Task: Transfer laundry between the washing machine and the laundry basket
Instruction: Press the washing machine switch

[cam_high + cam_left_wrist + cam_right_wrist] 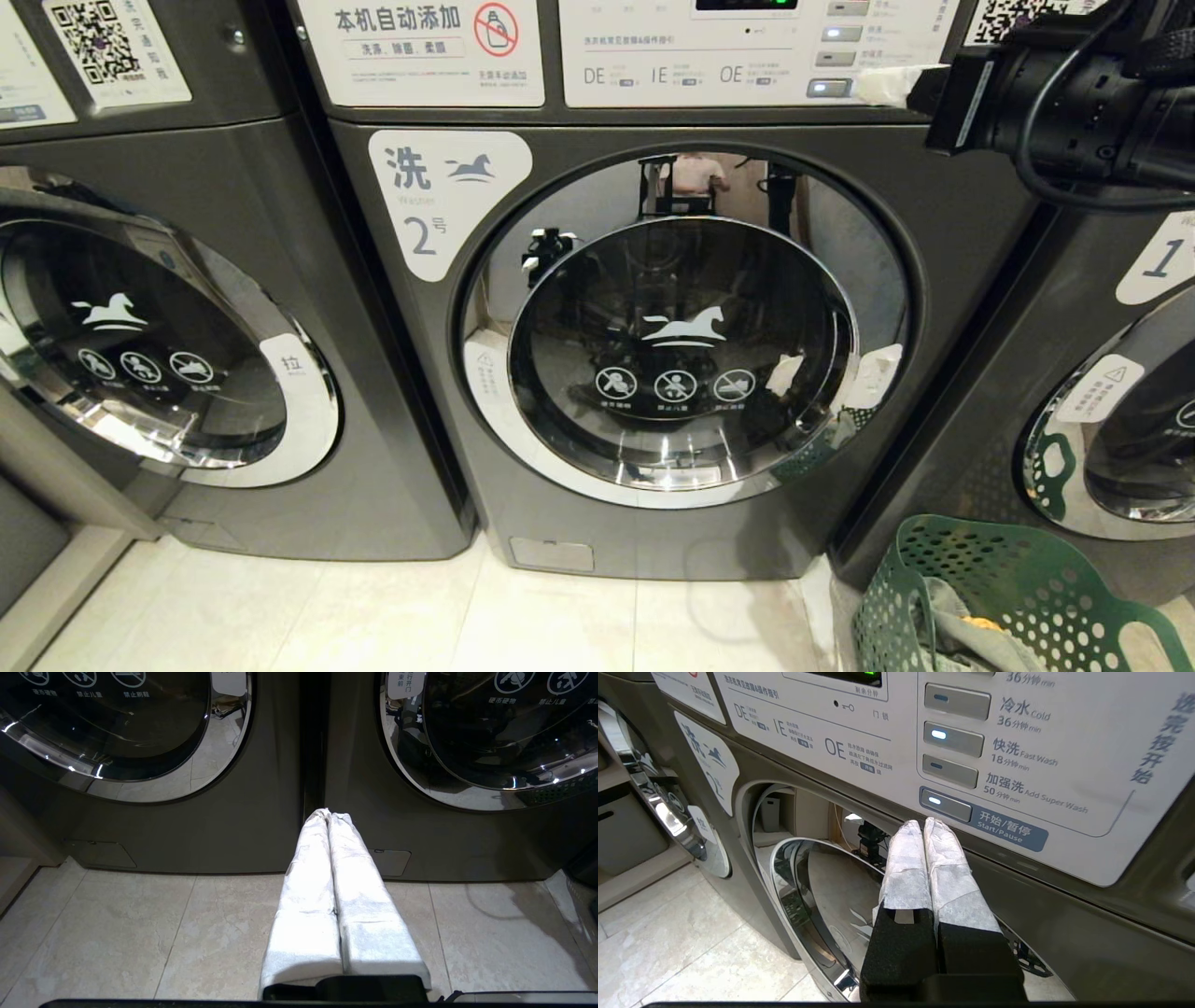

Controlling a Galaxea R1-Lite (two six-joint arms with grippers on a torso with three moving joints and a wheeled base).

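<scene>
Green and perforated, the laundry basket stands on the tiled floor at the lower right of the head view, in front of the washer marked 1. Inside it lie a dark grey garment and a small patch of orange-yellow cloth; no red-pink piece can be made out.

Straight ahead stands the washing machine with the white label reading 2. Its round chrome-rimmed glass door is closed, mirroring the room.

At the upper right, the right arm reaches in level toward the washer's white control panel. The right tool has its two white-wrapped fingers pressed together, holding nothing. In the right wrist view its tips sit just beside the lit start/pause button, slightly below it; contact cannot be told.

The left tool hangs low over the floor, its white-wrapped fingers likewise closed flat against each other and empty. It points at the dark gap between the washing machine and the unnumbered washer to its left.
</scene>
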